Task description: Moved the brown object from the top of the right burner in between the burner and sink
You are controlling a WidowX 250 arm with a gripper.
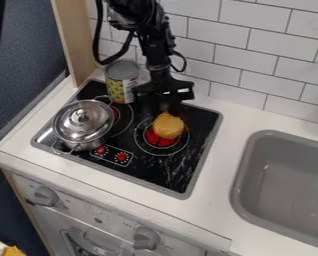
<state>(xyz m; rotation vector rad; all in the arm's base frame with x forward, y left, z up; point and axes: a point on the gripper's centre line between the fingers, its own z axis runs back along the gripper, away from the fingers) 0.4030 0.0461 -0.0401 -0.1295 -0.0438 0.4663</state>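
Brown object (pixel 168 126) on right burner (pixel 160 142), pincer (pixel 164 106) nearby

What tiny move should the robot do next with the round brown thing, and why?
Maybe ease the pincer onto the brown thing: it's very close, and the thing sits on the right burner, not between burner and sink.

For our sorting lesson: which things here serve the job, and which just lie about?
Job: round golden-brown object; red right burner; black gripper; grey sink; white counter.

Lying about: shiny silver lidded pot; yellow-labelled metal can; small yellow thing.
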